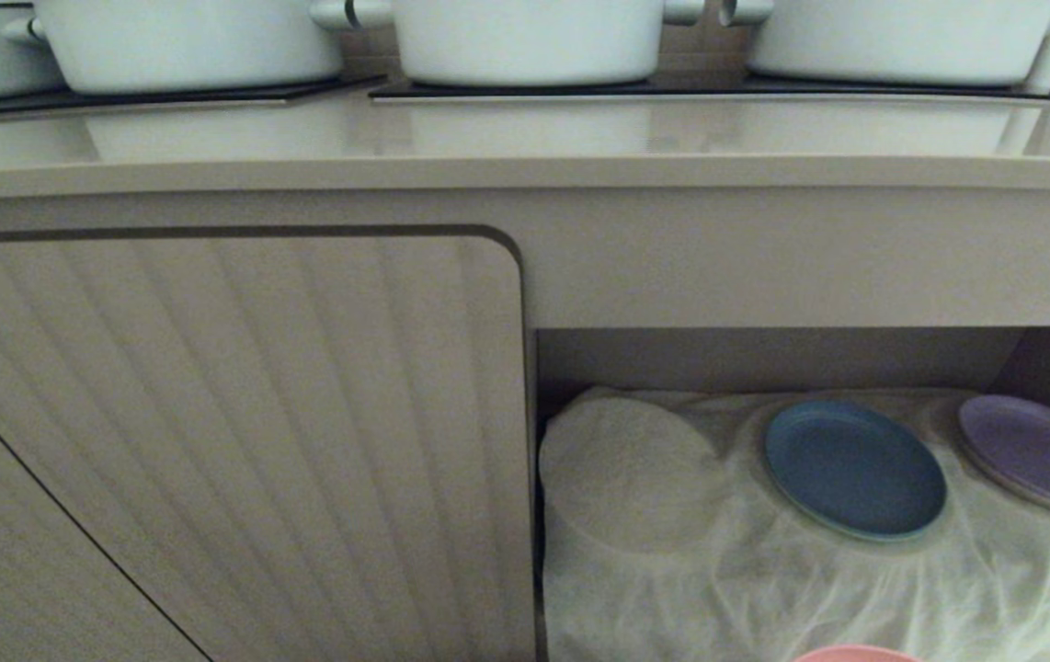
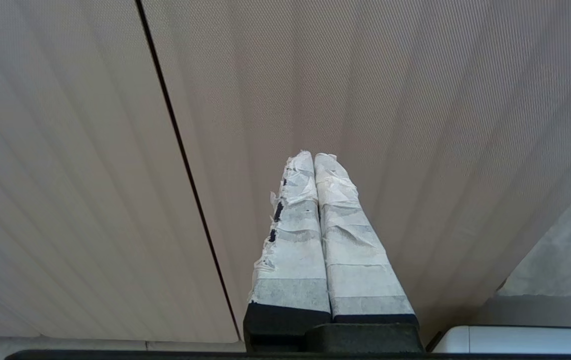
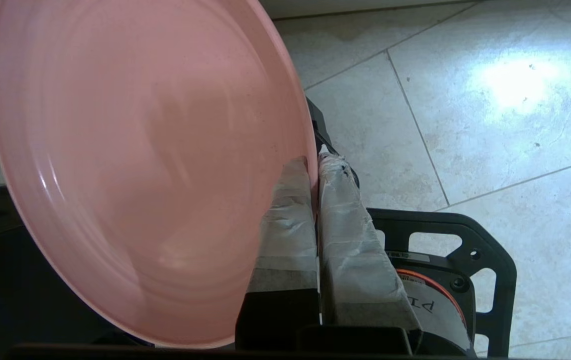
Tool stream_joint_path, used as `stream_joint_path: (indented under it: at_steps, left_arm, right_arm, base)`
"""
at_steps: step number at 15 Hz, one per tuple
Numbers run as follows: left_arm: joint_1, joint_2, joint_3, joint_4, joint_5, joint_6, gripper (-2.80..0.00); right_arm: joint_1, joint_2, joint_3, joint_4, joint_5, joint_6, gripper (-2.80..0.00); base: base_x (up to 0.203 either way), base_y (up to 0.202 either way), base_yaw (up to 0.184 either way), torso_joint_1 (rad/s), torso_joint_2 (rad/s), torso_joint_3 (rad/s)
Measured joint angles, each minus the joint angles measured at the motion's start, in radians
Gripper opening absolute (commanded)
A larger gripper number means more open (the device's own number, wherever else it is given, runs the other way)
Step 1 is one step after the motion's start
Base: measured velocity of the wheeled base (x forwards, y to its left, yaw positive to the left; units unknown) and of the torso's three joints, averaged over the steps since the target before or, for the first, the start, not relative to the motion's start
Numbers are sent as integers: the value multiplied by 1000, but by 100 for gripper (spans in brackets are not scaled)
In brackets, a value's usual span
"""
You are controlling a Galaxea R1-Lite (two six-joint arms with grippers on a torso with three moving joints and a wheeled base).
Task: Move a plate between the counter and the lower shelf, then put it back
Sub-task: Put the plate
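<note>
Spanning the upper part of the head view, the counter carries four white pots on black inset panels along its back. Below it, a ribbed beige cabinet door stands closed to the left of the lower shelf, whose floor is draped in a wrinkled white cloth. On that cloth rest a blue plate and, to its right, a purple plate, apart from each other. The pink plate is off both surfaces, held tilted above the tiled floor; only a sliver shows at the head view's bottom edge. The right gripper is clenched on the plate's rim. The left gripper, fingers pressed together and holding nothing, faces the cabinet door.
</note>
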Motion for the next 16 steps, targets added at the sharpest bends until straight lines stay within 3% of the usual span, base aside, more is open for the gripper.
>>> stream_joint_path:
  at_steps: [16]
  left_arm:
    - [0, 0, 0, 0, 0, -1, -280]
  right_arm:
    - [37, -4, -1, -3, 3, 8, -280]
  base:
    - [0, 0, 0, 0, 0, 0]
